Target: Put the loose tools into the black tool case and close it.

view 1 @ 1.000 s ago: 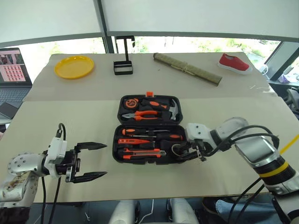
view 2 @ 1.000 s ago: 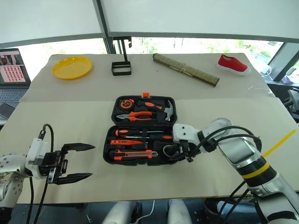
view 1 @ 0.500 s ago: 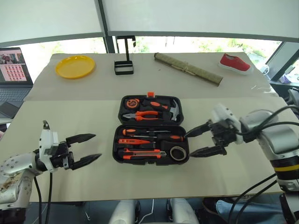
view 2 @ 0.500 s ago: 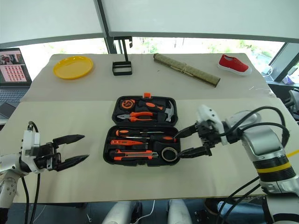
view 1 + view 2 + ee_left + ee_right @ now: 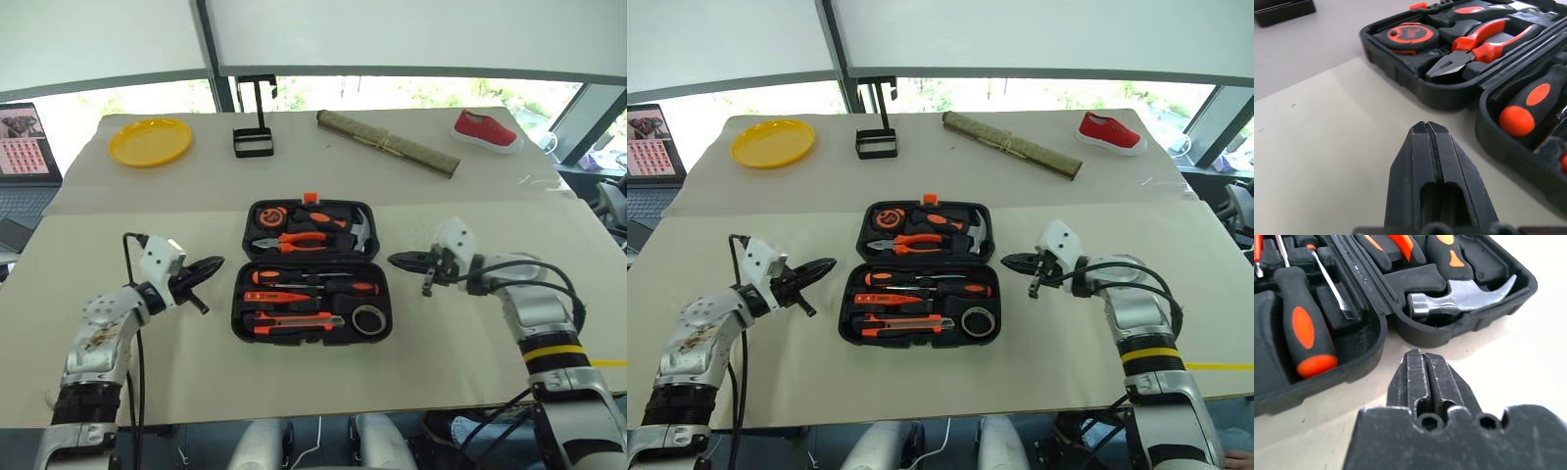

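Note:
The black tool case [image 5: 238, 311] lies open in the middle of the table, orange latch [image 5: 312, 197] at the far edge. Its near half holds two orange-black screwdrivers [image 5: 294, 277], the slim orange tester screwdriver [image 5: 269, 296], the utility knife [image 5: 294, 320] and the dark tape roll [image 5: 367, 319]. The far half holds a tape measure [image 5: 1406, 35], pliers [image 5: 1474, 49] and a hammer [image 5: 1459, 296]. My left gripper [image 5: 216, 263] is shut and empty, pointing at the case's left side. Just off the case's right side, my right gripper [image 5: 393, 259] is shut with nothing in it.
At the back of the table are a yellow plate [image 5: 150, 141], a small black wire stand [image 5: 253, 142], a rolled mat [image 5: 387, 143] and a red shoe [image 5: 483, 130]. A laptop [image 5: 24, 137] sits off the far left edge.
Both grippers have gone from open to shut. The left one came forward to the case's left side. The right one drew back from the tape roll slot to the case's right side.

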